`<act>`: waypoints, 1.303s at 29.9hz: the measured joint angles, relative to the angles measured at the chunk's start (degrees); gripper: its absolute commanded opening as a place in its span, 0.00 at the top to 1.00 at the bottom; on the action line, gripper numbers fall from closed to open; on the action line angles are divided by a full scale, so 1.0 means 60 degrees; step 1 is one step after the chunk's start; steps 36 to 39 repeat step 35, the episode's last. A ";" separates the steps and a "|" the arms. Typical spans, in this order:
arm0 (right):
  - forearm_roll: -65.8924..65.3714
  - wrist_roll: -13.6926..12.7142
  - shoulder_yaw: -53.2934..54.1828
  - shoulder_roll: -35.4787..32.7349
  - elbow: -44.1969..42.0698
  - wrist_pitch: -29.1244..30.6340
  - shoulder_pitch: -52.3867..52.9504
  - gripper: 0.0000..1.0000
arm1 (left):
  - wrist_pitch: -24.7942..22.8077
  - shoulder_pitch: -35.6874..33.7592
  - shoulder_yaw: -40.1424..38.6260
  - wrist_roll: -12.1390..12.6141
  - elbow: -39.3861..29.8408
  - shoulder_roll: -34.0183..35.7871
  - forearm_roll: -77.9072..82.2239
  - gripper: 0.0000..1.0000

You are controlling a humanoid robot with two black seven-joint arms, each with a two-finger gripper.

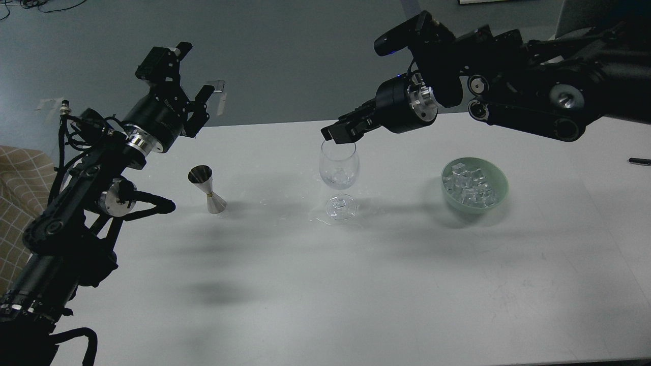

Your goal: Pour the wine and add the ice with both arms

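Observation:
A clear stemmed wine glass (339,165) stands upright mid-table with a little clear content (337,178) in its bowl; I cannot tell liquid from ice there. A green bowl (501,178) heaped with clear ice cubes (470,185) sits to its right. A steel jigger (206,189) stands upright to the left. My right gripper (336,134) hovers just above the glass rim; its dark fingers cannot be told apart. My left gripper (185,76) is open and empty, raised behind the jigger past the table's far edge.
The white table (325,284) has small wet spots by the glass foot (318,219). A black pen (640,161) lies at the right edge. Beige checked fabric (15,178) is at the left. Grey floor lies beyond the far edge.

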 measured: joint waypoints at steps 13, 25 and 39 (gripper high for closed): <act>0.4898 0.0057 0.4455 -0.0333 -0.2441 -0.1048 -0.2761 0.00 | -0.0514 -0.0138 0.0010 -0.0012 0.0134 0.0175 -0.0081 0.02; 0.6934 0.1531 0.8083 -0.0175 -0.3454 -0.0265 -0.5874 0.00 | -0.1535 -0.0947 -0.0026 -0.0033 0.1611 0.0330 -0.1115 0.02; 0.7989 0.1770 0.8742 0.1131 -0.5221 0.1425 -0.6120 0.00 | -0.1539 -0.1502 -0.0035 0.0057 0.2591 0.0235 -0.1527 0.02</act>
